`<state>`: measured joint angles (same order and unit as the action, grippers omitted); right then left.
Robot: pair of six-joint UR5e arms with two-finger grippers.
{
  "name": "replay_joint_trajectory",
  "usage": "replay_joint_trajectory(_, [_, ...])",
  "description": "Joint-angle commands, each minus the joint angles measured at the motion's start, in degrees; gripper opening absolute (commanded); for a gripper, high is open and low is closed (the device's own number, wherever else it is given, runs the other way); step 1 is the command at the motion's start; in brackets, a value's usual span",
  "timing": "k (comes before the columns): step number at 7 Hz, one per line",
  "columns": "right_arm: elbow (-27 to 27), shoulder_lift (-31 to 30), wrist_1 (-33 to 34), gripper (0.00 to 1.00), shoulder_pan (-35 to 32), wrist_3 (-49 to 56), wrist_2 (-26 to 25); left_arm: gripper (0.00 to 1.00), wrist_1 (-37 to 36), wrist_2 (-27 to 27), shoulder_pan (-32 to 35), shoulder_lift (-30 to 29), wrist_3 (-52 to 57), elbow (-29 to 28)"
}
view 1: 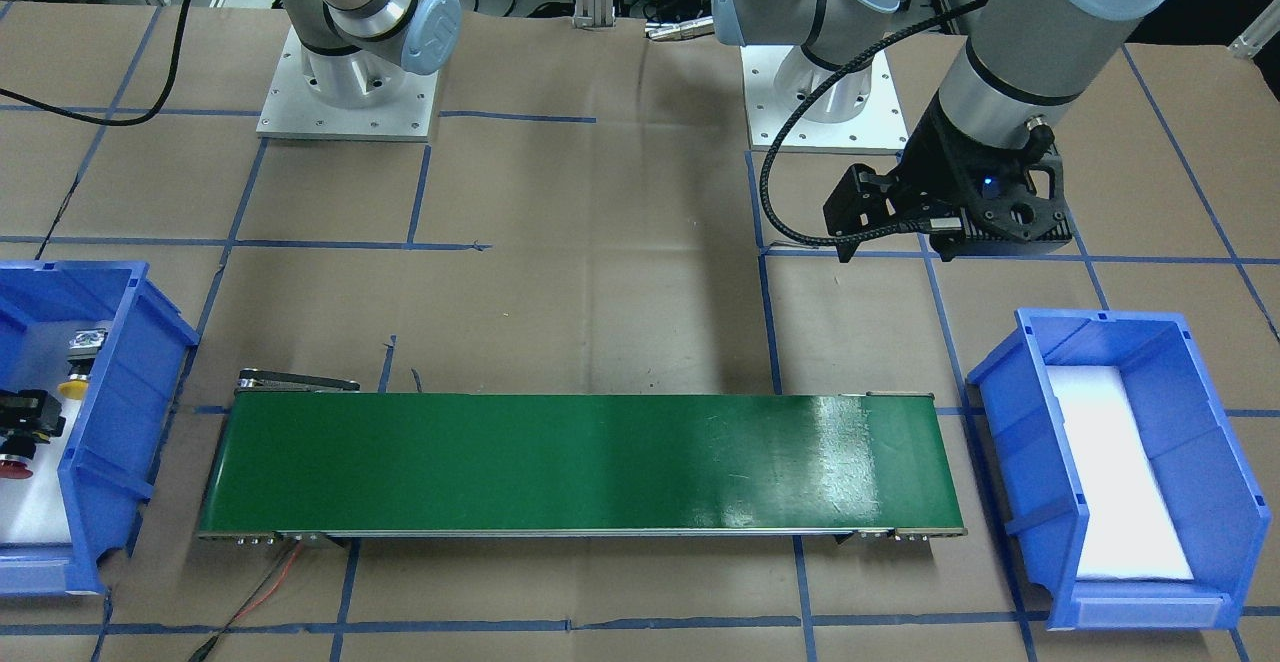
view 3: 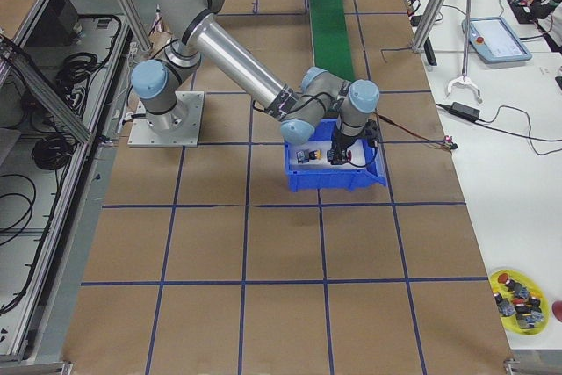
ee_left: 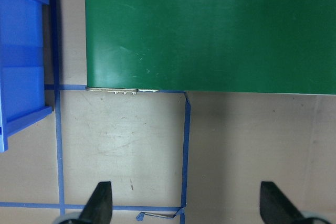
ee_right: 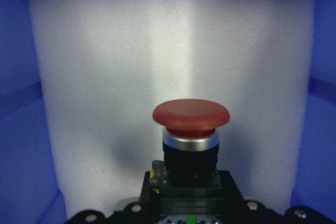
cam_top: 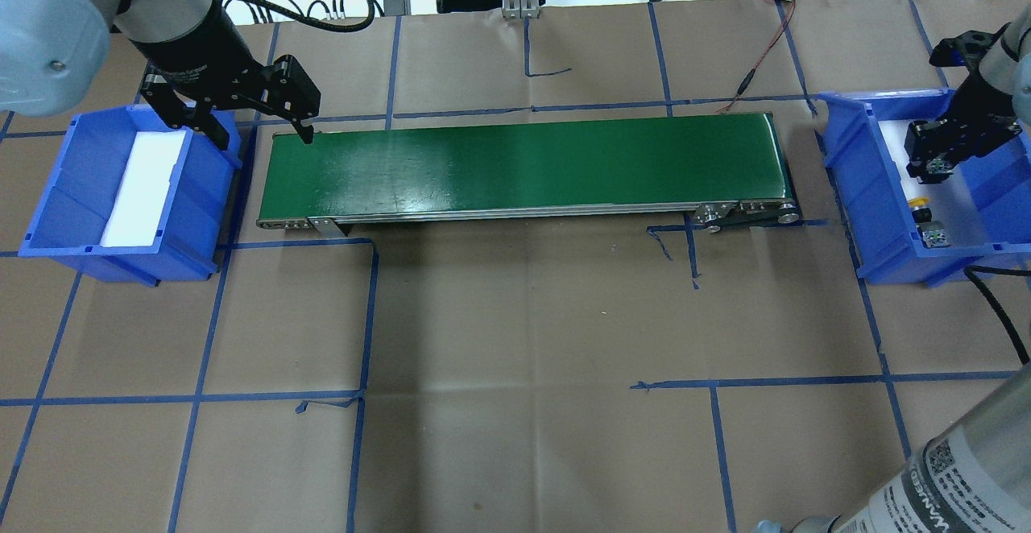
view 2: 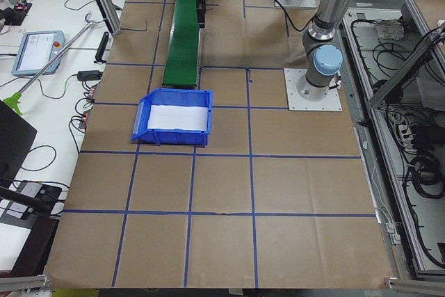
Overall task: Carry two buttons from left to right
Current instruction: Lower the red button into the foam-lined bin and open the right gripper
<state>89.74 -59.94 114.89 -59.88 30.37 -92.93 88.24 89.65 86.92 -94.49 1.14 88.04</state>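
Inside one bin, two: yellow button, red button

A green conveyor belt lies across the far half of my bench, parallel to its far edge. Off each end of it sits a blue bin: one toward my left edge, lined with white foam, and one toward my right edge. Brown paper covers the bench, crossed by a grid of blue tape. A thin red-and-black wire runs from the belt's right end over the far edge. Beyond that edge, on a white side table, lie a teach pendant and a yellow dish of small parts.
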Motion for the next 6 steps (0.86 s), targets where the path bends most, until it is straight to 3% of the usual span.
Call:
replay_joint_trajectory(1, [-0.35,1.40,0.94,0.41,-0.24,-0.13,0.81,1.00,0.00,0.00,0.00,0.00,0.00,-0.06])
replay_joint_trajectory(2, [0.00,1.49,4.78,0.94,-0.33,-0.13,3.34,1.00,0.00,0.00,0.00,0.00,0.00,-0.06])
replay_joint_trajectory(3, [0.17,1.40,5.16,0.99,-0.33,0.04,5.28,1.00,0.00,0.00,0.00,0.00,0.00,-0.06])
replay_joint_trajectory(6, [-0.70,-1.57,4.73,0.99,-0.42,-0.13,4.34,1.00,0.00,0.00,0.00,0.00,0.00,-0.06])
